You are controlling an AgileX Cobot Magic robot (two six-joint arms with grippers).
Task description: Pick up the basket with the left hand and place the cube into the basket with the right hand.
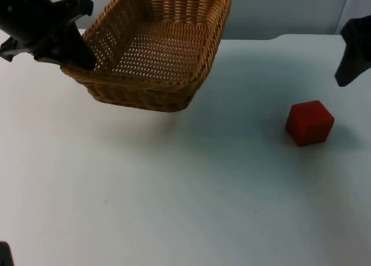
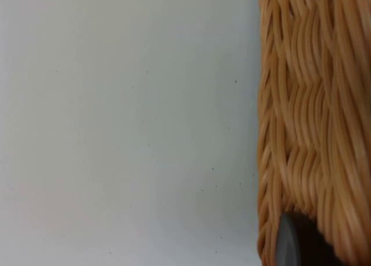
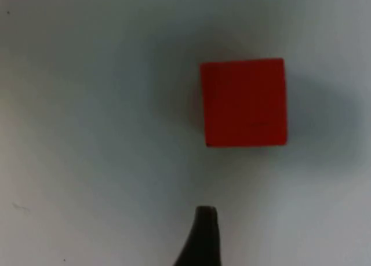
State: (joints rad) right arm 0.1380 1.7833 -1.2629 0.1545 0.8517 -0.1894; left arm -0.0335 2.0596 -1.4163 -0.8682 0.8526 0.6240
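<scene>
Desk (image 1: 174,208): wide bare room between basket and cube. Basket (image 1: 156,46): lifted and tilted, rim pinched in the left jaws (image 1: 78,57). Cube (image 1: 309,122): resting on the desk, below and just ahead of the right jaws (image 1: 351,75), spread unclear. Next, probably: lowering onto the cube.

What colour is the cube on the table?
Red; the cube shows best in the right wrist view.

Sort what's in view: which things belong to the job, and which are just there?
Job:
wicker basket, lifted and tilted, held at its rim by the left gripper
red cube on the table
right gripper, above the cube

Just there:
white table
grey wall
</scene>
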